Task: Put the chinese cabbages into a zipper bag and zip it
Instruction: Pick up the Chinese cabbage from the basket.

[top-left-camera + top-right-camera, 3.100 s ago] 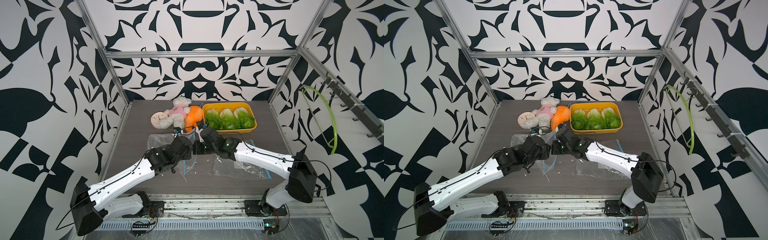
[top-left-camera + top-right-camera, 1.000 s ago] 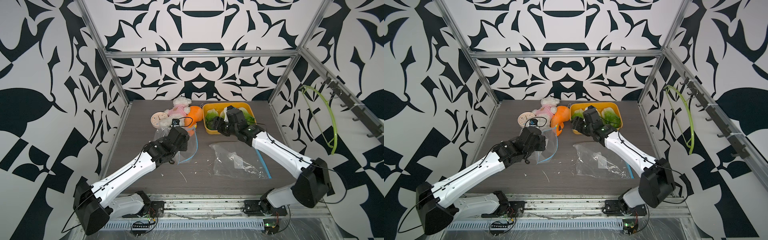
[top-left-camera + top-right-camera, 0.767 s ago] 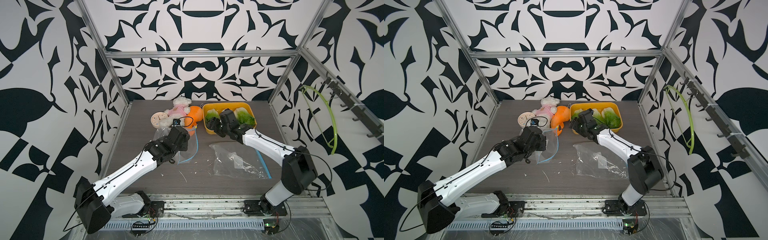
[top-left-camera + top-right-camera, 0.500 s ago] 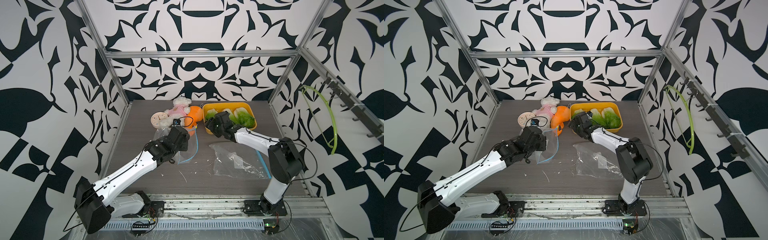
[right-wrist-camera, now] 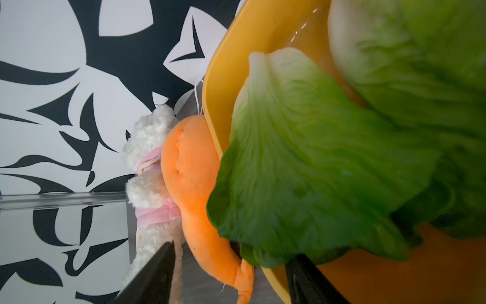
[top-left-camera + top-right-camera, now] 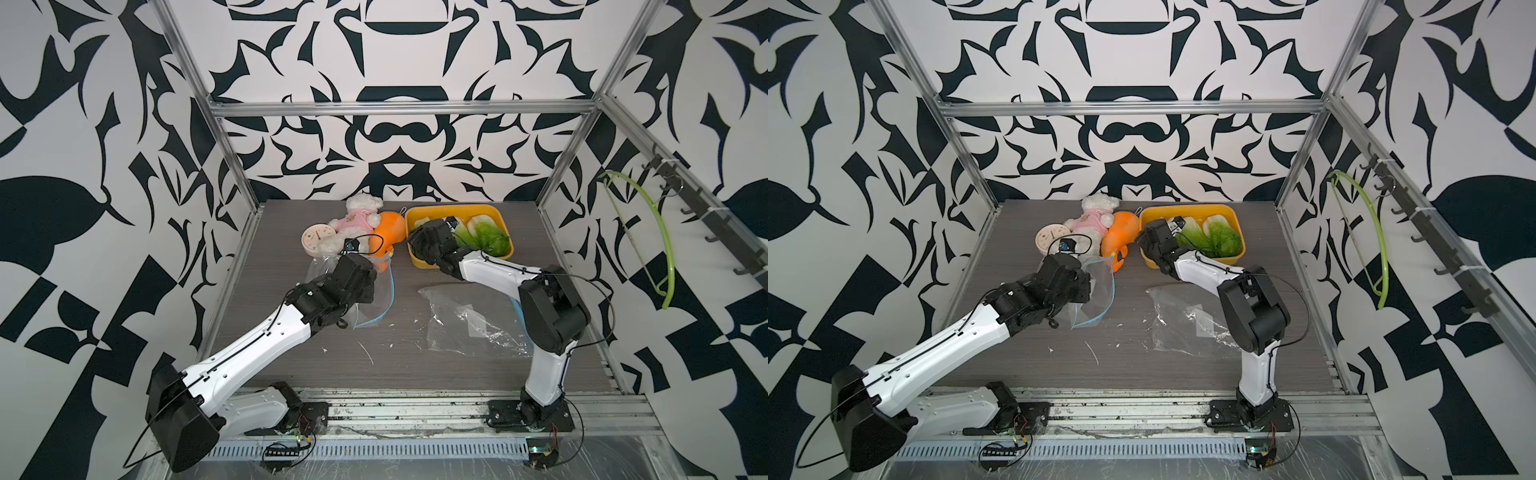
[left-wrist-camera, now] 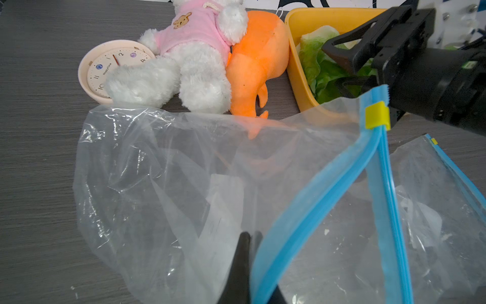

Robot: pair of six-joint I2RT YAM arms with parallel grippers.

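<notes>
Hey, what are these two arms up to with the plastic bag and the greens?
The left gripper pinches one edge of a zipper bag, holding it up with its mouth open. The right gripper reaches into the yellow tray, jaws apart around a cabbage at its leafy end, not gripping it yet. No cabbage is bagged so far. A spare bag lies flat on the table.

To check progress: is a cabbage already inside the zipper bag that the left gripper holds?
No, the zipper bag holds no cabbage; the cabbages lie in the yellow tray.
</notes>
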